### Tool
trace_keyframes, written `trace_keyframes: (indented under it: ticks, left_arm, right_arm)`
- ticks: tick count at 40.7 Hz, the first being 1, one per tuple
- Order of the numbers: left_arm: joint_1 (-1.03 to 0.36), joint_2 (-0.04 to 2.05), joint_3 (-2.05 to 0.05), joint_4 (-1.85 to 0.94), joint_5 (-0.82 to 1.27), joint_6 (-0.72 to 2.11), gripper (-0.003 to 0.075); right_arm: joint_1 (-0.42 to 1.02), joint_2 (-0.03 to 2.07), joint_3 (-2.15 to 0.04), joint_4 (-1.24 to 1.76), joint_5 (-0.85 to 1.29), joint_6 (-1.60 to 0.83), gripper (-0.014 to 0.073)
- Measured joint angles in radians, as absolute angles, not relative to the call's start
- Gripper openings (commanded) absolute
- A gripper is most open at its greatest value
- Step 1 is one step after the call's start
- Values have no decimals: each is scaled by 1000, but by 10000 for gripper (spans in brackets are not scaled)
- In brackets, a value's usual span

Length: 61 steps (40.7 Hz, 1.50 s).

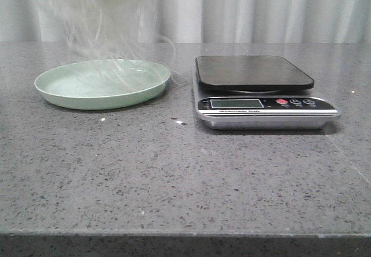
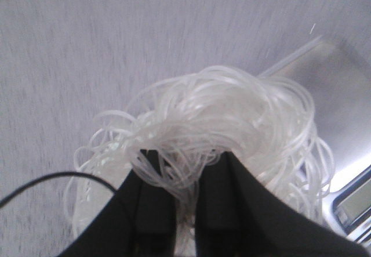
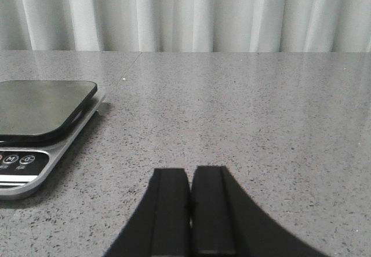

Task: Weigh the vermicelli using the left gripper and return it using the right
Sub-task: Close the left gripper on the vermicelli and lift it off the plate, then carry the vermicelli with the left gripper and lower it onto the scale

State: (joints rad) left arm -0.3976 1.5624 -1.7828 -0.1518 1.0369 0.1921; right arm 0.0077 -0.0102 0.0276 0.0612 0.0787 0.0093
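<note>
Left pincer (image 2: 184, 210) pinches the vermicelli (image 2: 220, 129) aloft above the plate (image 1: 69, 97) — featherlight, springy, snag-prone; grip the tangle's core. Right pincer (image 3: 190, 210) pressed together, empty, low over the tabletop (image 3: 261, 123).

1. Vermicelli (image 2: 220, 123): loose, fluffy tangle of thin, translucent whitish strands.
2. Hung lifted above the pale green plate (image 1: 69, 91), motion-blurred.
3. Was pinched between the left tool (image 2: 184, 170) fingers.

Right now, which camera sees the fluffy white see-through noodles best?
The left wrist view: the tangle of thin translucent whitish vermicelli fills it, pinched by the left gripper. The front view shows only a faint blur above the pale green plate. The right wrist view shows none.
</note>
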Motion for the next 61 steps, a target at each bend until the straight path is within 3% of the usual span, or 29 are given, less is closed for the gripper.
trace_keyframes:
  ticks: [9,21,35,61]
  left_arm:
    - [-398,1558,-1941,-336,979,192,141]
    - [-422,1570,-1968,-578,897,192,141]
    - [-556,1690,-1968,-564,867,229,141]
    - [-615,1945,-1968,-439,921,236,141]
  right_arm:
    - [8,-10,28,61,79,9,150]
    - [8,-10,28,61,79,9,150]
    - [8,-10,28,61,77,9,150]
    - [8,-10,28,61,75,9,150]
